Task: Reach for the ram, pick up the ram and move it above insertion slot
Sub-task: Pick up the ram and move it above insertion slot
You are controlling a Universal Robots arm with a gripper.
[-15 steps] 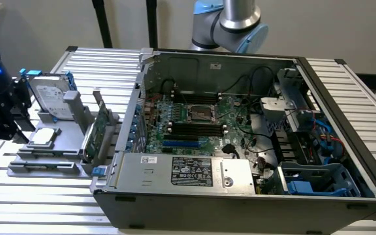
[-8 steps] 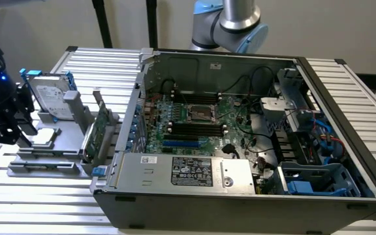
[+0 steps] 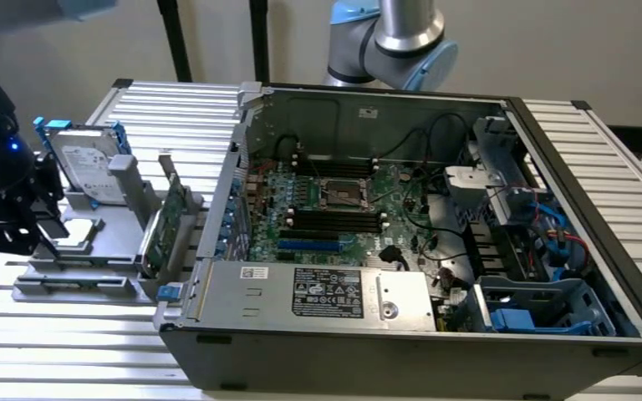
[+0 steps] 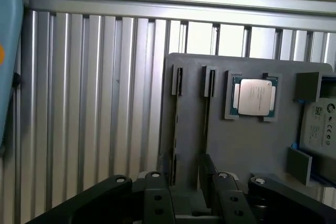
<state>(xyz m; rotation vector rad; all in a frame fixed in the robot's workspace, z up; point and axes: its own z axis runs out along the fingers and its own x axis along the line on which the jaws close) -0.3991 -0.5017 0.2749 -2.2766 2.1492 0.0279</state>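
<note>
The ram [image 3: 187, 214] seems to be the thin strip standing on edge in the grey holder [image 3: 87, 280], in one of the long slots at its front. In the wrist view the ram [image 4: 177, 124] shows edge-on as a thin dark strip in the holder's outer slot. My gripper [image 3: 11, 219] hangs at the exterior view's far left, over the holder and close to the ram. Its black fingers [image 4: 157, 195] stand open around the gripper's middle [image 4: 191, 200], with nothing between them.
A taller green card with a bracket [image 3: 156, 236] stands beside the ram. The holder also carries a processor [image 4: 255, 97] and a hard drive [image 3: 81, 167]. The open computer case [image 3: 588, 150] shows its motherboard's black memory slots [image 3: 338, 221] in the middle. All rests on a ribbed metal table [image 3: 64, 351].
</note>
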